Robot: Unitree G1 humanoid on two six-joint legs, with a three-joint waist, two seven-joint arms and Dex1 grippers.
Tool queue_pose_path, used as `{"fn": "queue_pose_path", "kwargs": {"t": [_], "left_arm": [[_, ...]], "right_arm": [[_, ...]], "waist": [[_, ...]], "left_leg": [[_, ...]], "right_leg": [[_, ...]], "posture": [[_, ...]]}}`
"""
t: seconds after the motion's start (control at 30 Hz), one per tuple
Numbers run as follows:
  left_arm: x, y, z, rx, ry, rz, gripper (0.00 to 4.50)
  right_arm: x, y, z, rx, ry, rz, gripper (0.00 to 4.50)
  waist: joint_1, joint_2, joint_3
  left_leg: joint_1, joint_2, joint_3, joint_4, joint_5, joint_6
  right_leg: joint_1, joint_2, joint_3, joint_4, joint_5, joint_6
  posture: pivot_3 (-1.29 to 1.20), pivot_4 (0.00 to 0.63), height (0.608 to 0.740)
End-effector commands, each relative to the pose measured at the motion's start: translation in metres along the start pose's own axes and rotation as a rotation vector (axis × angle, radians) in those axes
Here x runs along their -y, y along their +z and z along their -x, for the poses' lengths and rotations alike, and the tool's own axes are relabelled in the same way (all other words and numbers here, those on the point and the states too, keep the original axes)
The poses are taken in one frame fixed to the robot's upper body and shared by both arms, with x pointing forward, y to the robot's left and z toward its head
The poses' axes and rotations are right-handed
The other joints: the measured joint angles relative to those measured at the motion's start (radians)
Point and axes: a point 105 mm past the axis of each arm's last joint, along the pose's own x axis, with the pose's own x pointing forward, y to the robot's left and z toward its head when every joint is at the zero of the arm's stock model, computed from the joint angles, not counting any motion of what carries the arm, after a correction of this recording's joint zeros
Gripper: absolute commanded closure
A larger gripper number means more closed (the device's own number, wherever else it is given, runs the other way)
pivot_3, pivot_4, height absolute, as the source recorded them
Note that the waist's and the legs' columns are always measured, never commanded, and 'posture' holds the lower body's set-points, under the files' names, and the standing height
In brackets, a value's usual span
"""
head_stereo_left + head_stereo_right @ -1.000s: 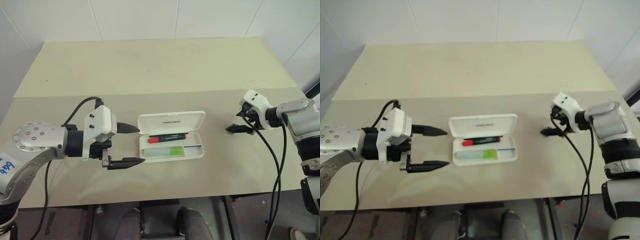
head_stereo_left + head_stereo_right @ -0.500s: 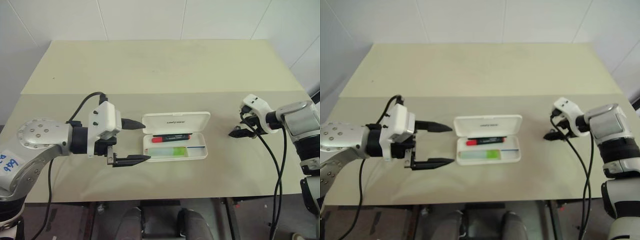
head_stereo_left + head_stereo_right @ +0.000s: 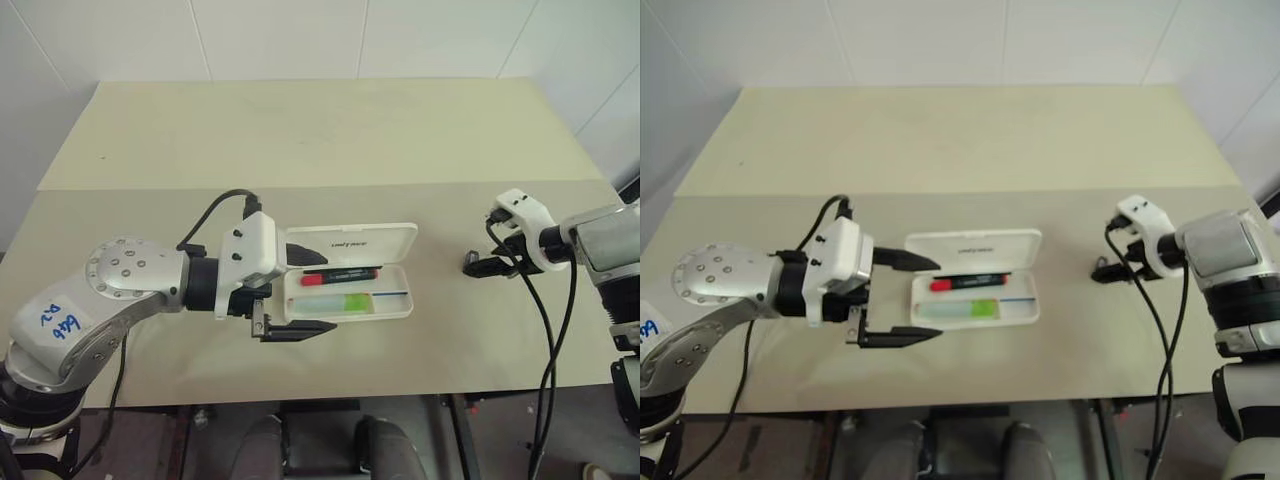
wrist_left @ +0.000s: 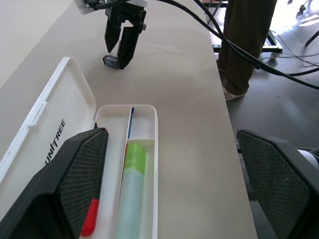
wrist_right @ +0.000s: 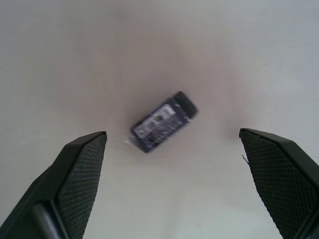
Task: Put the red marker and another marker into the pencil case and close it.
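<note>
Lying open on the beige table (image 3: 330,150), the pencil case (image 3: 348,275) has its lid folded back, and the red marker (image 3: 340,275) and the green marker (image 3: 349,303) are both inside the tray, side by side. At the left end of the case the left gripper (image 3: 292,291) has its fingers spread wide, one at the lid side and one at the front edge, holding nothing. Well apart on the right, the right gripper (image 3: 480,265) is also wide open above a small dark block (image 5: 163,121) on the table.
</note>
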Motion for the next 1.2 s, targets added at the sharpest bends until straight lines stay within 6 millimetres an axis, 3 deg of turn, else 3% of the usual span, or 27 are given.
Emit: {"fn": "queue_pose_path", "kwargs": {"t": [0.03, 0.23, 0.3, 0.67, 0.97, 1.1, 1.2], "left_arm": [[-0.001, 0.006, 0.001, 0.006, 0.014, -0.035, 0.0], [-0.005, 0.007, 0.0, 0.01, 0.037, -0.039, 0.0], [-0.005, 0.007, 0.0, 0.011, 0.04, -0.041, 0.0], [-0.006, 0.006, 0.001, 0.01, 0.059, -0.045, 0.0], [-0.007, 0.006, 0.002, 0.01, 0.064, -0.048, 0.0], [-0.008, 0.005, 0.003, 0.01, 0.067, -0.049, 0.0], [-0.009, 0.004, 0.005, 0.006, 0.067, -0.046, 0.0]], "right_arm": [[-0.003, 0.013, 0.011, 0.065, 0.007, -0.013, 0.01], [-0.001, 0.013, 0.003, 0.053, -0.012, -0.052, 0.01], [-0.001, 0.014, 0.002, 0.054, -0.013, -0.061, 0.39], [0.0, 0.018, -0.003, 0.062, -0.024, -0.051, 4.14], [-0.008, 0.034, 0.023, 0.096, 0.02, 0.106, 4.16], [-0.04, 0.057, 0.055, 0.217, 0.174, 0.272, 4.16], [-0.072, 0.06, 0.076, 0.245, 0.318, 0.345, 4.16]], "waist": [[0.0, 0.0, 0.0], [0.0, 0.0, 0.0], [0.0, 0.0, 0.0], [0.0, 0.0, 0.0], [0.0, 0.0, 0.0], [0.0, 0.0, 0.0], [0.001, 0.0, 0.0]], "left_leg": [[0.0, 0.0, 0.0, 0.0, 0.0, 0.0], [0.0, 0.0, 0.0, 0.0, 0.0, 0.0], [0.0, 0.0, 0.0, 0.0, 0.0, 0.0], [0.0, 0.0, 0.0, 0.001, 0.0, 0.0], [0.0, 0.0, 0.0, 0.001, 0.0, 0.0], [0.0, 0.0, 0.0, 0.0, 0.0, 0.0], [0.0, 0.0, 0.0, 0.0, 0.0, 0.0]], "right_leg": [[0.0, 0.0, 0.0, 0.0, 0.0, 0.0], [0.0, 0.0, 0.0, 0.0, 0.0, 0.0], [0.0, 0.0, 0.0, 0.0, 0.0, 0.0], [0.0, 0.0, 0.0, 0.0, 0.0, 0.0], [0.0, 0.0, 0.0, 0.0, 0.0, 0.0], [0.0, 0.0, 0.0, 0.0, 0.0, 0.0], [0.0, 0.0, 0.0, 0.0, 0.0, 0.0]], "posture": [[0.0, 0.15, 0.74], [0.0, 0.15, 0.74], [0.0, 0.15, 0.74], [0.0, 0.15, 0.74], [0.0, 0.15, 0.74], [0.0, 0.15, 0.74], [0.0, 0.15, 0.74]]}}
